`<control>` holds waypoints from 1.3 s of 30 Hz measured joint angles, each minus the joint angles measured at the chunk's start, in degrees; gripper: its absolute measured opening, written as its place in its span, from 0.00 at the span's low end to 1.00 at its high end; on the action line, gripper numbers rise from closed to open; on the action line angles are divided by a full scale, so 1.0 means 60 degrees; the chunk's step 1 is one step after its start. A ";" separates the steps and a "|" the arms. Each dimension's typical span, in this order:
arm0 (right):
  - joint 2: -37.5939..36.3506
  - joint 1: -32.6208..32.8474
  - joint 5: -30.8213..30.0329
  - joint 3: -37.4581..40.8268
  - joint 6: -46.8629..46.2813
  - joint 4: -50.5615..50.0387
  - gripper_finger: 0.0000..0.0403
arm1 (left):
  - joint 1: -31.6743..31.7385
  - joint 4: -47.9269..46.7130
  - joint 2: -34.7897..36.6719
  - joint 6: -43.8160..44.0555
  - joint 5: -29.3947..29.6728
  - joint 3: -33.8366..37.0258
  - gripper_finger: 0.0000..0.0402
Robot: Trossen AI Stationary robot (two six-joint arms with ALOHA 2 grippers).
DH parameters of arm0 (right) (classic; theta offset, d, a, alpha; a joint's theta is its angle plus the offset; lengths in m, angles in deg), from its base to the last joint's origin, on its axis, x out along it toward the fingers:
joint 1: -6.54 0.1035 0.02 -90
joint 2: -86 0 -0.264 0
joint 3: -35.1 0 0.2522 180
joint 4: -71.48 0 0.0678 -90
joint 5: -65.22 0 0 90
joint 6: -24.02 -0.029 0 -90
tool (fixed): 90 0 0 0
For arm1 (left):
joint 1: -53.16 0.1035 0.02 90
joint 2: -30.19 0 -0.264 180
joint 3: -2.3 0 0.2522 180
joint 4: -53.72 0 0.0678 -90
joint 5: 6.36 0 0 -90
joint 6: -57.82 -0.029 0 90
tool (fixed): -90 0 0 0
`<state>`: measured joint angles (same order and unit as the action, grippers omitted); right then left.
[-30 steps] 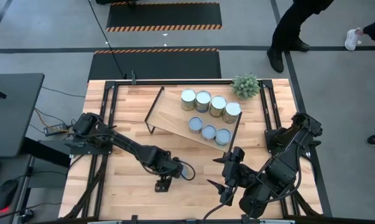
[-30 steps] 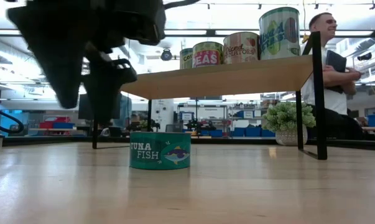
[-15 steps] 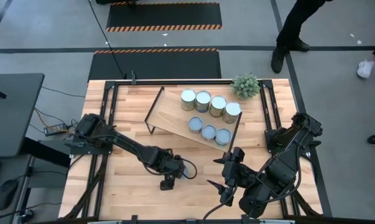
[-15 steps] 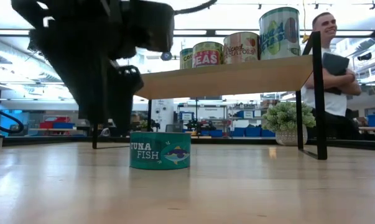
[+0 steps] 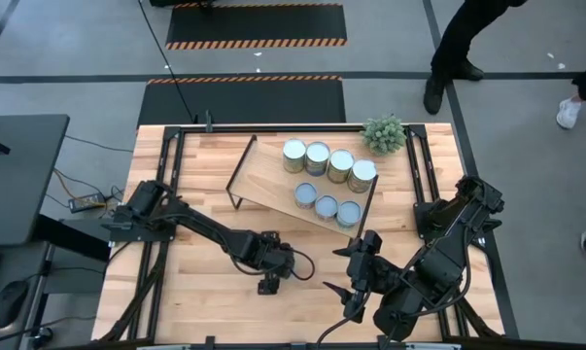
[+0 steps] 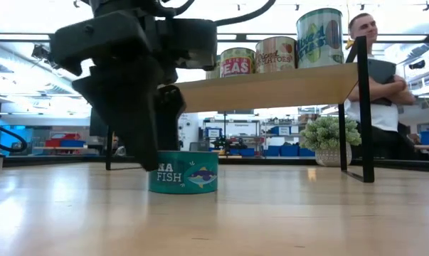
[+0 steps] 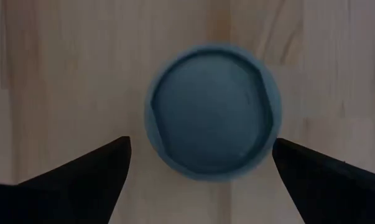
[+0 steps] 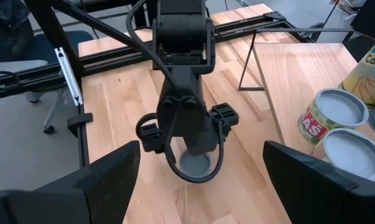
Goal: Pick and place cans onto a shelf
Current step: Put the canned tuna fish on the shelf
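Observation:
A short tuna can with a pale blue-grey top (image 7: 212, 112) and a teal side (image 6: 183, 172) stands on its base on the tabletop. My left gripper (image 7: 201, 142) points down over it, open, with one finger on either side and clear of it. It also shows in the high view (image 5: 278, 267) and the low view (image 6: 139, 107). My right gripper (image 5: 339, 270) is open and empty, to the right of the can. The light-wood shelf (image 5: 273, 180) on black wire legs carries several cans: silver-topped ones (image 5: 322, 158) and blue-grey-topped ones (image 5: 327, 206).
A small green potted plant (image 5: 384, 133) stands at the far right, behind the shelf. The shelf's black legs (image 6: 363, 107) stand on the table. A person (image 6: 374, 78) stands beyond the table. Bare planks (image 5: 215, 301) lie along the near left.
My left gripper has gone toward the table's right edge and down, from beside the tuna can to right over it. The can has stayed where it was.

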<state>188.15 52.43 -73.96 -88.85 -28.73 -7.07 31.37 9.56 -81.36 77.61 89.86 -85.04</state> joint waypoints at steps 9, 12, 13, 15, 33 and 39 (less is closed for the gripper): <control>0.0000 -0.0012 0.0047 0.0000 -0.0040 0.0003 0.86 | 0.0179 0.0914 -0.0378 -0.0422 -0.0051 0.0004 0.99; 0.0000 -0.0043 0.0078 0.0000 -0.0156 -0.0044 0.86 | 0.0163 0.1135 -0.0444 -0.0436 -0.0139 0.0004 0.99; 0.0000 -0.0047 0.0083 0.0000 -0.0182 -0.0057 0.86 | 0.0159 0.1158 -0.0444 -0.0490 -0.0111 0.0004 0.98; 0.0000 -0.0047 0.0114 -0.0002 -0.0183 -0.0055 0.86 | 0.0152 0.1165 -0.0444 -0.0728 -0.0098 0.0004 0.96; -0.0111 0.0015 0.0228 -0.0004 -0.0370 -0.0811 0.86 | 0.0178 -0.3084 0.0321 -0.1122 -0.0680 -0.2763 0.71; -0.0284 0.0152 0.0104 -0.0004 -0.0734 -0.1388 0.86 | 0.0834 -0.5001 0.1652 -0.0549 -0.0001 -0.3435 0.71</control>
<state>186.45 53.34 -73.33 -88.87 -33.14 -15.39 36.37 -20.44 -71.45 74.32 89.85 -105.65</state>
